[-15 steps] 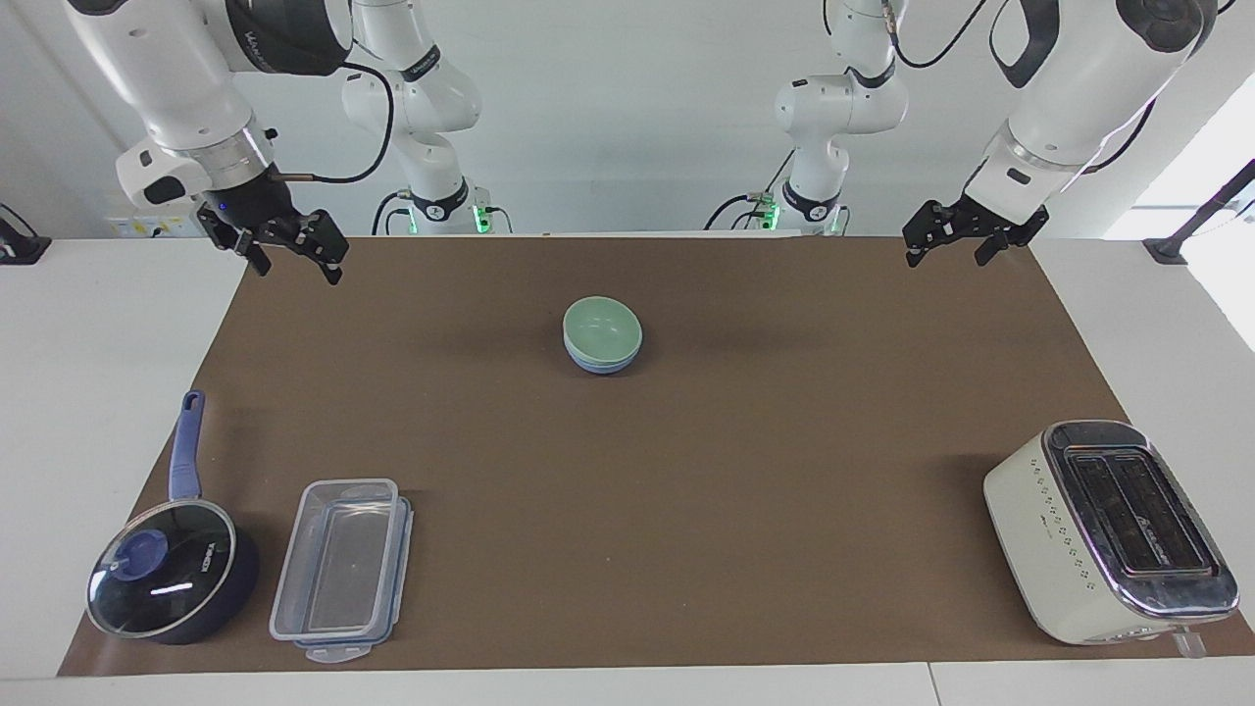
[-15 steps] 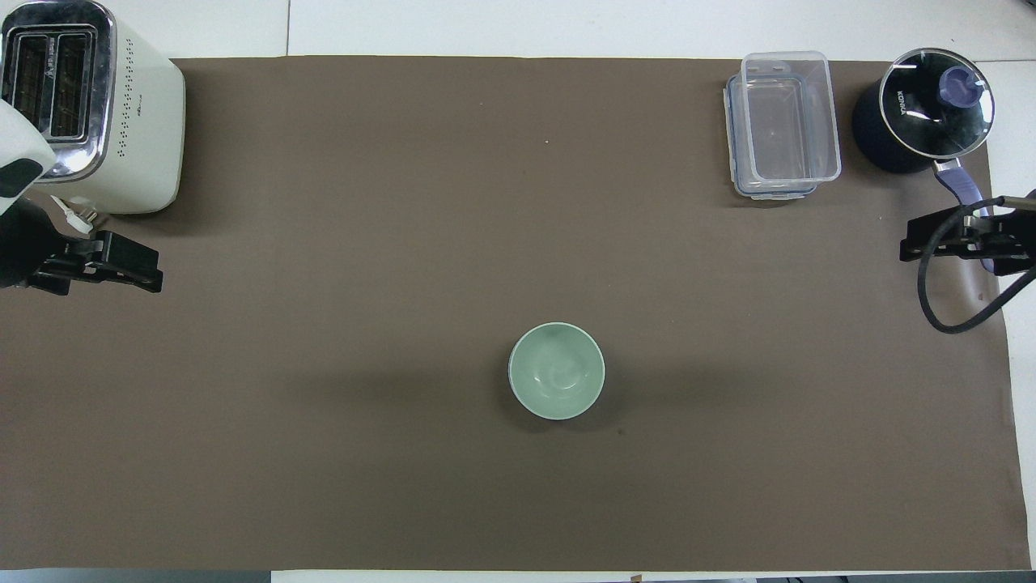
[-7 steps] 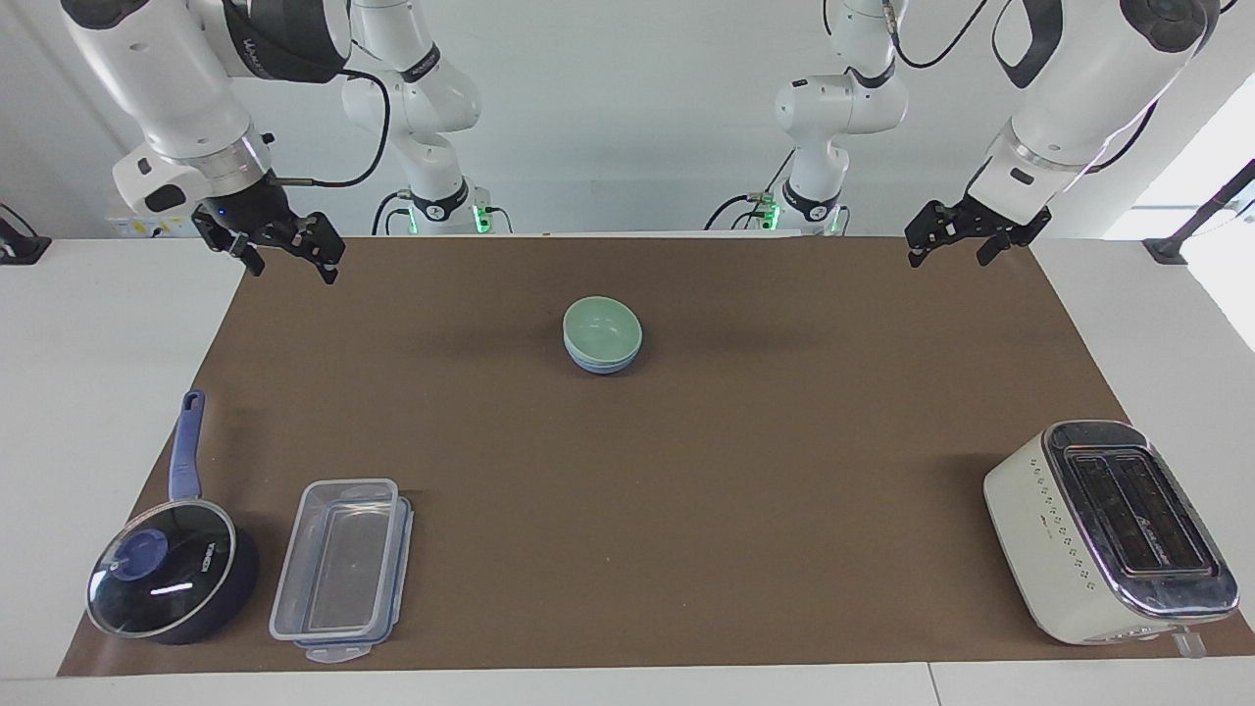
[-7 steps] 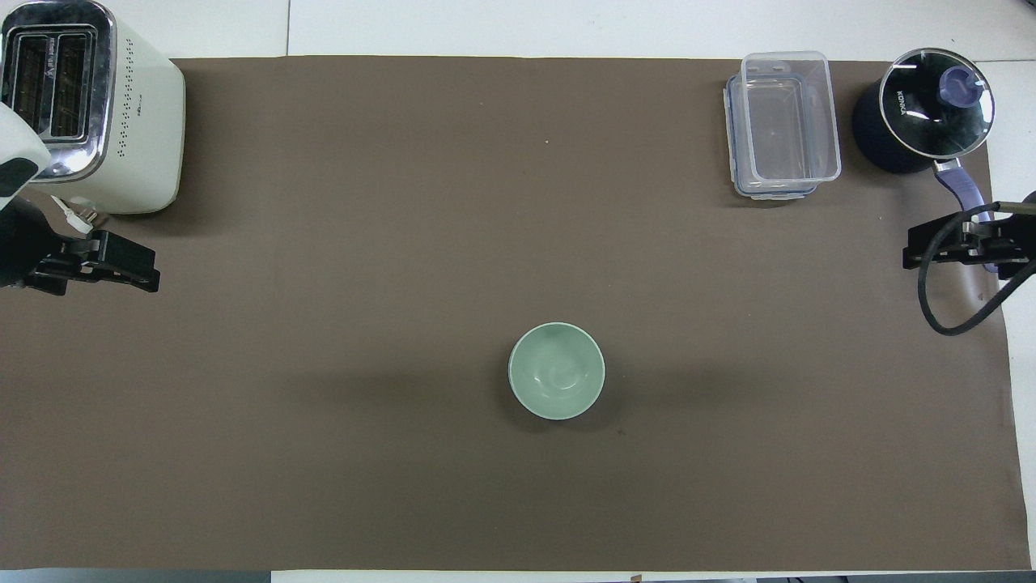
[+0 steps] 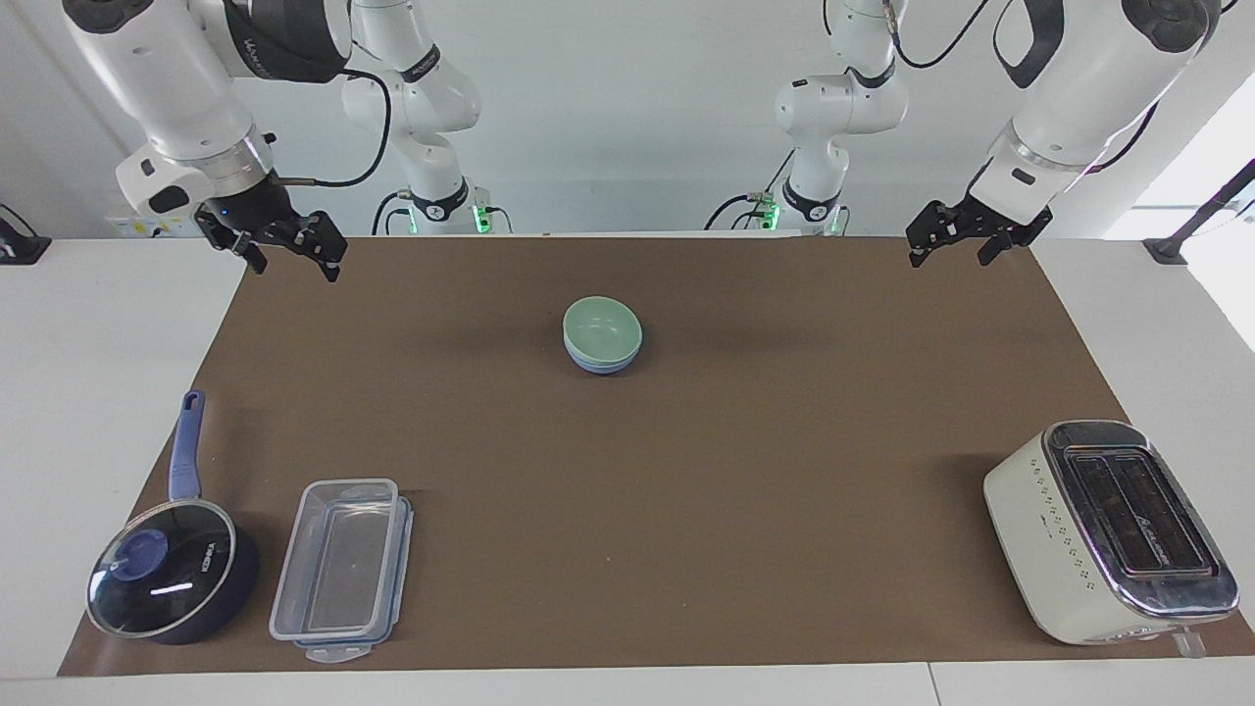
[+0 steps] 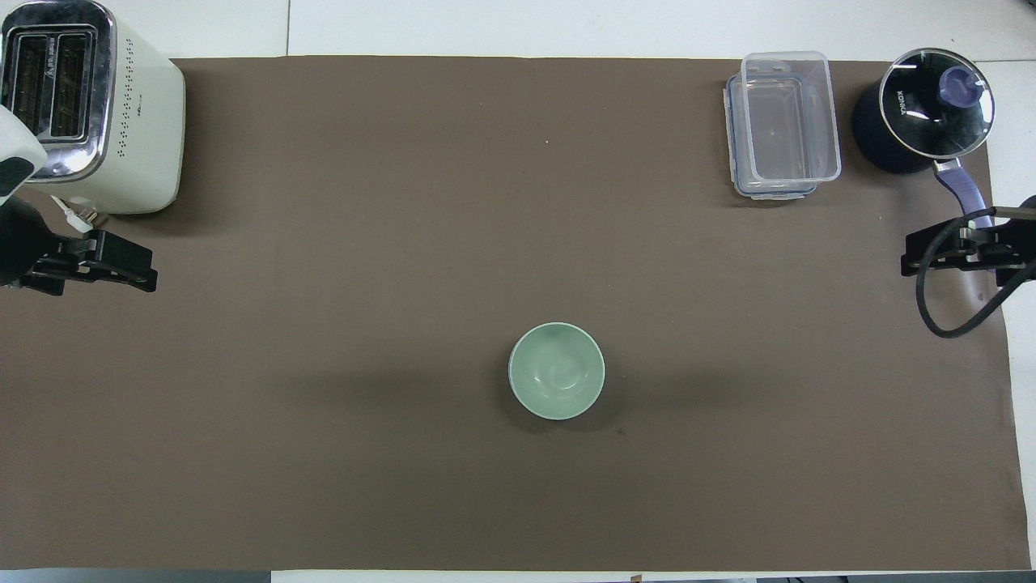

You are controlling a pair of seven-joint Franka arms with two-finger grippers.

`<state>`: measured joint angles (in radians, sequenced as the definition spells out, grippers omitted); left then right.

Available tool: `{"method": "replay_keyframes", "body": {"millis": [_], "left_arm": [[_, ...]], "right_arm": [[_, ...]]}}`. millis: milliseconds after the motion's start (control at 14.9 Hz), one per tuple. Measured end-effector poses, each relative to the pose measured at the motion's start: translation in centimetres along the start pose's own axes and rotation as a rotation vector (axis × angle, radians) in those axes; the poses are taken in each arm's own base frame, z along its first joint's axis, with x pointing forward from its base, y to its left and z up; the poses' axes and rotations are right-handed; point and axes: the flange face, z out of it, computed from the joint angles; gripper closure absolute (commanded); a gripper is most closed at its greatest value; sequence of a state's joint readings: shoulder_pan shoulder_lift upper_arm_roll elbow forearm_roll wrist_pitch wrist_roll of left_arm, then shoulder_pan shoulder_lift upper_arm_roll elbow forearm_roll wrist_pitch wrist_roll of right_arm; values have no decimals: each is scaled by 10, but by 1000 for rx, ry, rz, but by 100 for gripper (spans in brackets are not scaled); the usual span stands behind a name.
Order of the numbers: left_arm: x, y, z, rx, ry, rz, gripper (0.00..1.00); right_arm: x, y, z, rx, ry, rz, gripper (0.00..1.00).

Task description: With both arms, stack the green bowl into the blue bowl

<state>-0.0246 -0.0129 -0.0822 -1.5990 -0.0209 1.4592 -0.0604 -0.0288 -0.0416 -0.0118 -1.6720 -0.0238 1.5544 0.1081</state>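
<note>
Going across the facing view from its 9 o'clock edge: the right gripper (image 5: 290,257) is hanging in the air over the corner of the brown mat (image 5: 784,471) at the right arm's end, up at about 10 o'clock in that view, its fingers standing apart and holding nothing. Down at about 8 o'clock, the dark blue saucepan (image 5: 175,579) with its glass lid is sitting on the mat at the edge farthest from the robots, handle pointing toward the robots. Just beside it, the clear plastic container (image 5: 339,569) is resting on its lid. Near the middle of the surface, slightly toward 12 o'clock, the green bowl (image 5: 602,328) is sitting nested inside the blue bowl (image 5: 600,364), upright; only the blue bowl's lower wall is showing under the green rim in the facing view, and the overhead view is showing the green bowl (image 6: 556,370) alone. Nothing is touching the stack. At about 2 o'clock, the left gripper (image 5: 949,247) is hanging over the mat corner at the left arm's end, fingers spread and empty, well apart from the bowls. At about 4 o'clock, the cream toaster (image 5: 1108,529) is standing on the mat, slots facing up.
</note>
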Motion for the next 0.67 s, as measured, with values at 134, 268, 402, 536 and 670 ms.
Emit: {"method": "replay_keyframes", "body": {"millis": [134,268,402,536,670], "left_arm": [[0,-1,0,0,0,-1,0],[0,-1,0,0,0,-2,0],[0,-1,0,0,0,-2,0],[0,-1,0,0,0,-2,0],[0,-1,0,0,0,-2,0]], "right_arm": [[0,-2,0,0,-1,-4,0],[-1,-4,0,-1,-1,-8,0],[-1,-5,0,-1,-1,-9,0],[-1,-5,0,-1,-1,-9,0],[-1,-6,0,-1,-1,-11,0]]}}
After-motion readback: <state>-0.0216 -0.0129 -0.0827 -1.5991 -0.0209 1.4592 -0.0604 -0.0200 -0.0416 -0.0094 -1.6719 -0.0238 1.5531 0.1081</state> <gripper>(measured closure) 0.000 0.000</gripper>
